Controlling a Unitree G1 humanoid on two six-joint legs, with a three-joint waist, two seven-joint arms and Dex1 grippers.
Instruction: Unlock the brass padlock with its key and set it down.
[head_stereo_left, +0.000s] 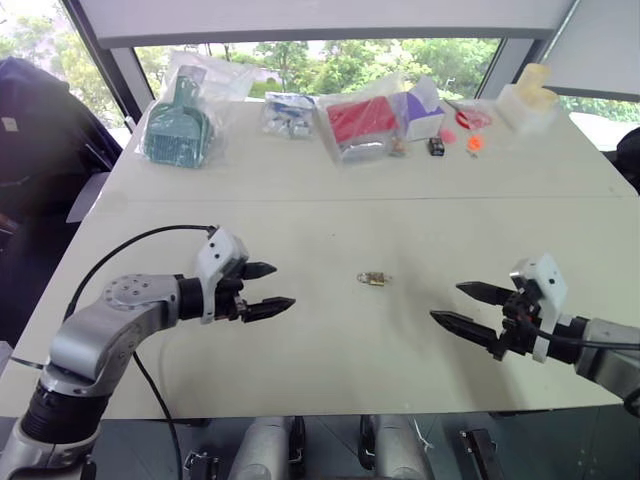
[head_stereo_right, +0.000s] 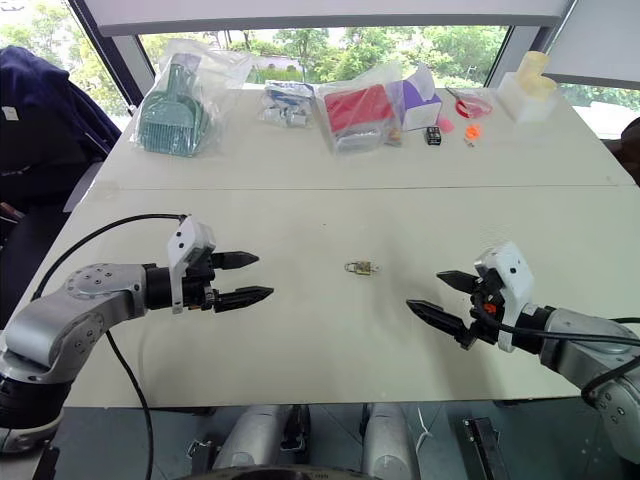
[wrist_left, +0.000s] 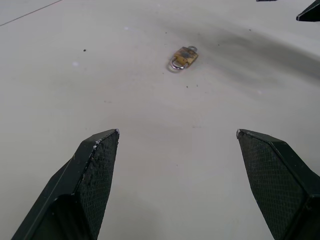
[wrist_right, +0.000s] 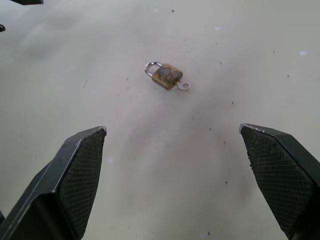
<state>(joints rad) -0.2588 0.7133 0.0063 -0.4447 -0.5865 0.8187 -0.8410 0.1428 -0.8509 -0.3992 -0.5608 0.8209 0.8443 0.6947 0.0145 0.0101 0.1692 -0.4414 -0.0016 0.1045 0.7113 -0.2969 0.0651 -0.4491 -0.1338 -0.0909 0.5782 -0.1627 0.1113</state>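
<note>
I am looking down from the head; both wrist cameras are sharing the padlock (wrist_left: 183, 57) up close.

The padlock (head_stereo_left: 374, 279) lies flat on the worktop (head_stereo_left: 330, 340), near the middle. The key (wrist_right: 184, 85) sticks out of one end of it. The left claw (head_stereo_left: 272, 287) is to the left of the padlock and the right claw (head_stereo_left: 462, 305) is to the right, both apart from it, so the padlock lies between them. Far behind, along the back edge by the window, bags (head_stereo_left: 180, 125) and a few small boxes (head_stereo_left: 436, 146) sit in a row.
</note>
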